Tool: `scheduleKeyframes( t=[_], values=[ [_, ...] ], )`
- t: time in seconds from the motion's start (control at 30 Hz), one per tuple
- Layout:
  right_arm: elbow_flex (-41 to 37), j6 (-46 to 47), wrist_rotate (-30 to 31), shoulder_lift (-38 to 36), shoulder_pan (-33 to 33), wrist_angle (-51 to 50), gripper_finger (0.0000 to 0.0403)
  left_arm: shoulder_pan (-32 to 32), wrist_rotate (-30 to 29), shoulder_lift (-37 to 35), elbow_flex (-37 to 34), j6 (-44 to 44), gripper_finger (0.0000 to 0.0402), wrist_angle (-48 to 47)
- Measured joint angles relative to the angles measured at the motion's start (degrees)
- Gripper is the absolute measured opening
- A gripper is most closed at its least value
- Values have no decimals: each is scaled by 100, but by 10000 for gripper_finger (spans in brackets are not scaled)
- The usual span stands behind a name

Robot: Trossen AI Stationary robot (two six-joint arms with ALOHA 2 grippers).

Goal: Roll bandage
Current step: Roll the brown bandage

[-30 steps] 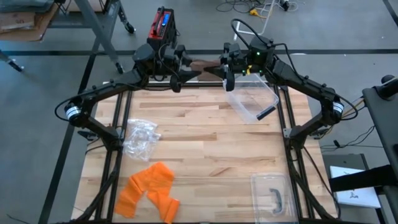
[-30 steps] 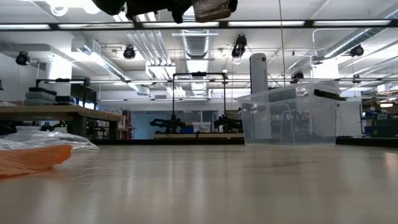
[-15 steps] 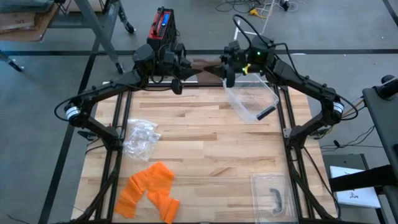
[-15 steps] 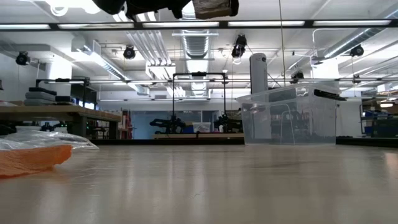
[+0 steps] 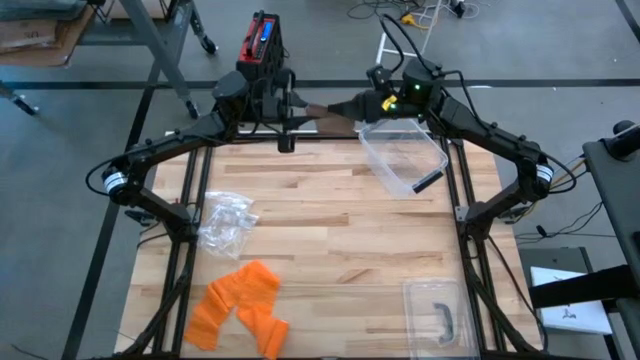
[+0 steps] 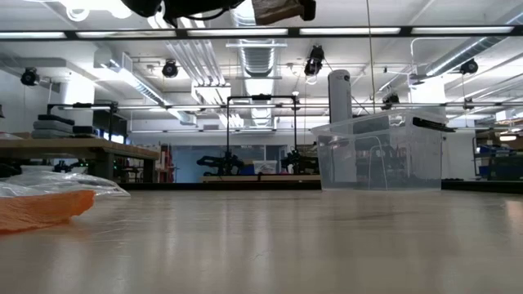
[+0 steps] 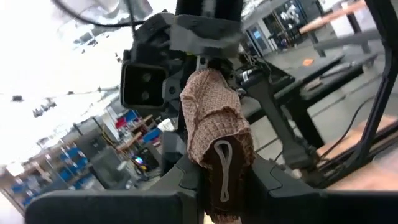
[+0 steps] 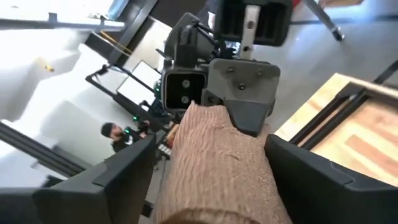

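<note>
At the near edge of the pale plank surface (image 5: pixel 330 250) lie a crumpled orange cloth (image 5: pixel 238 305) and a flat clear plastic lid (image 5: pixel 437 312) with a dark handle. Farther in, a crinkled clear plastic bag (image 5: pixel 227 221) sits beside the left frame, and a clear, straight-walled plastic box (image 5: pixel 404 155) stands towards the right, with a dark clip on its rim. Beyond these, above the far edge of the surface, the two dark arms meet nose to nose with the bandage (image 5: pixel 328 108) between them, held well up in the air. The bandage is a brown, woven, crepe-textured strip, partly wound into a soft cylinder. The left claw (image 7: pixel 222 186) is closed on one end of it, its fingers pressed against the cloth, where a small pale looped clip shows on the weave. The right claw (image 8: pixel 211 168) stands wide, with its fingers (image 8: pixel 311 177) apart on either side of the ribbed roll. In the low view only the roll's blunt end (image 6: pixel 276 11) shows at the top.
</note>
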Motion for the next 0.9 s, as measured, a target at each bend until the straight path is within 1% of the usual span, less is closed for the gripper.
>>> scheduleKeyframes(
  t=[0.07, 0.2, 0.4, 0.53, 0.7, 0.9],
  values=[
    [0, 222, 14, 0, 24, 5, 302, 0, 9, 0, 0, 459, 48, -79],
    [-2, 469, 50, 2, 48, -11, 306, 0, 21, -11, 0, 1644, 48, -328],
    [-2, 594, 123, 4, 46, -77, 293, -24, -402, -11, -10, 2539, 57, -370],
    [-2, 497, 124, 7, 48, -159, 278, -24, -545, -11, -20, 2843, 68, -393],
    [-2, 112, 89, 7, 57, -212, 271, -24, -581, -9, -20, 2966, 67, -343],
    [-2, -365, 80, 7, 68, -366, 289, -20, -477, 0, -28, 2738, 62, -319]
  ],
)
